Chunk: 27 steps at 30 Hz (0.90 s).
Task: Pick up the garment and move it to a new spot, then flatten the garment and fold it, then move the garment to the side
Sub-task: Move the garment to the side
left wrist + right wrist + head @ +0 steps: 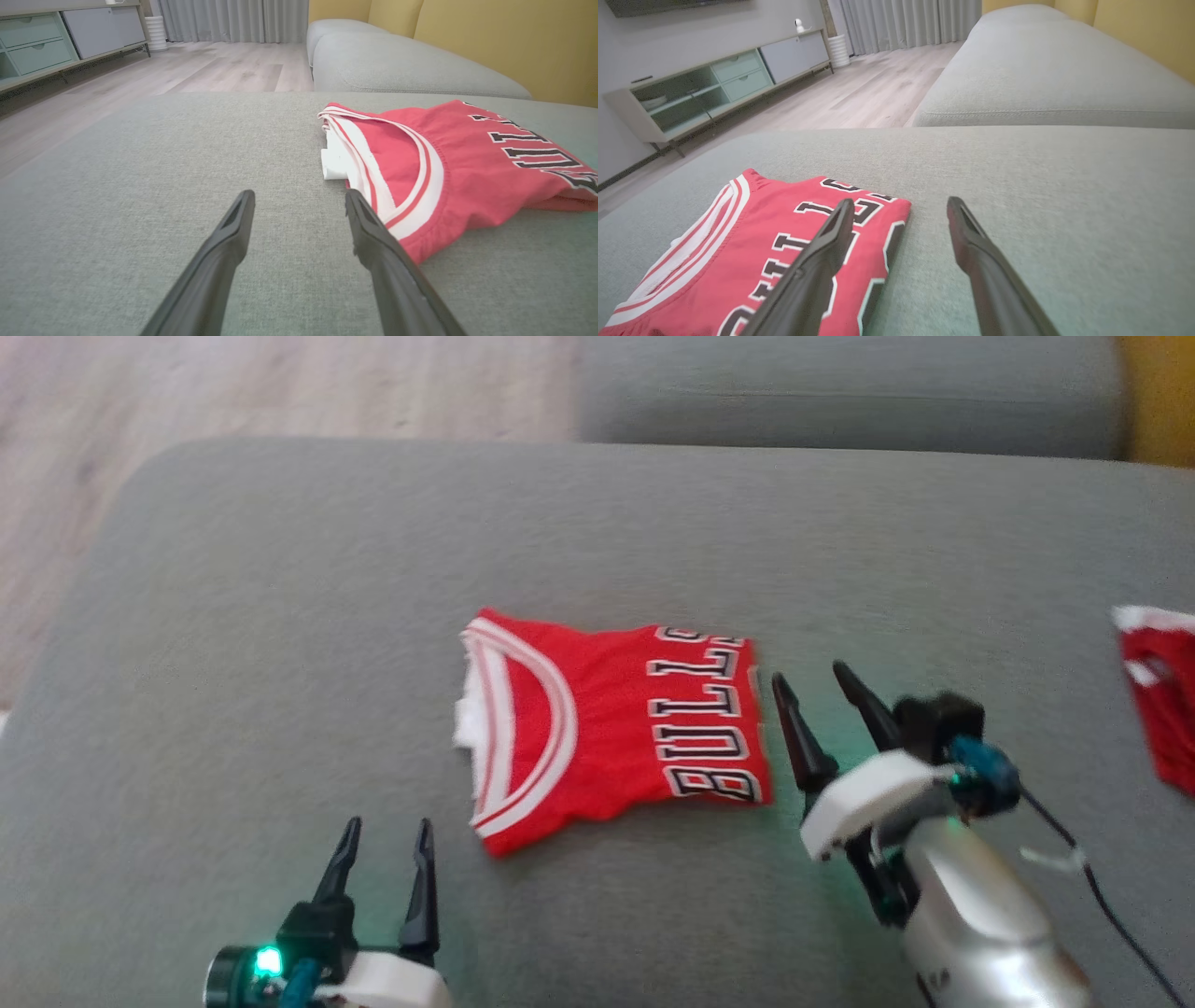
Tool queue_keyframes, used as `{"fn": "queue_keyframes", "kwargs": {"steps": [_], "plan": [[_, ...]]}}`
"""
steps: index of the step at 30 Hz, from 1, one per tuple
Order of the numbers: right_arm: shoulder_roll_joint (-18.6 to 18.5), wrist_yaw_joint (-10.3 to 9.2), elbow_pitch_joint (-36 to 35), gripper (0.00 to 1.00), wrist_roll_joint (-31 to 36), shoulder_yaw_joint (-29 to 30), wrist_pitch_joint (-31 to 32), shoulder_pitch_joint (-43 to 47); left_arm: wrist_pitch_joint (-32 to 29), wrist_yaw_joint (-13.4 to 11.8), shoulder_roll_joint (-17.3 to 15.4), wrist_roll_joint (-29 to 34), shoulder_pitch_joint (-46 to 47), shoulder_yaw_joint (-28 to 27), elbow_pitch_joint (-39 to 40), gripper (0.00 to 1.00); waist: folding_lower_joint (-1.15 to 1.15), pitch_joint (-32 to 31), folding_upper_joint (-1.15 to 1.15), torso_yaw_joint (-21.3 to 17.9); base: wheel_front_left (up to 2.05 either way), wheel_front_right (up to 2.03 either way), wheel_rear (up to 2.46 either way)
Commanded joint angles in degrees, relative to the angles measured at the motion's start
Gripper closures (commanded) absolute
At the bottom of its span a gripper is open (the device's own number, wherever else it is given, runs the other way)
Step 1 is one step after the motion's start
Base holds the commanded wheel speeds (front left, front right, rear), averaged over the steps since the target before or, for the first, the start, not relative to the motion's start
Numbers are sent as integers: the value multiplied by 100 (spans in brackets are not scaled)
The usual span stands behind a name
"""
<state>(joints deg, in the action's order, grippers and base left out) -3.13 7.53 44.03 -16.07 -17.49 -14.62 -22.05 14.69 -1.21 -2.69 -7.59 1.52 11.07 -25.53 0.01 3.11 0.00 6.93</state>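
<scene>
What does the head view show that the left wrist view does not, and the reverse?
From the head view: the right gripper, open, and a second red garment at the far right. From the left wrist view: a cabinet with drawers and grey curtains. In both: the red Bulls jersey, the grey sofa cushion, the open left gripper and the wooden floor.

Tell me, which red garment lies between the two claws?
The folded jersey with black lettering, in the middle; the other red garment lies at the right edge, beyond the right claw.
</scene>
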Motion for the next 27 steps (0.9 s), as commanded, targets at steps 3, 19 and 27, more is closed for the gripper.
{"fn": "queue_keyframes", "kwargs": {"steps": [3,19,27], "plan": [[25,-4,691,0,1,-137,45,-563,30,23,-19,-11,279,-14,71,0,-1,189,0,649,0,0,0],[25,-4,1737,100,-524,-358,-20,-893,30,39,-19,-28,280,-153,117,0,-1,245,0,-87,0,0,0],[25,-4,1254,100,-303,-250,-36,-852,30,63,-19,-90,597,-45,236,0,-1,325,0,-1645,0,0,0]]}}
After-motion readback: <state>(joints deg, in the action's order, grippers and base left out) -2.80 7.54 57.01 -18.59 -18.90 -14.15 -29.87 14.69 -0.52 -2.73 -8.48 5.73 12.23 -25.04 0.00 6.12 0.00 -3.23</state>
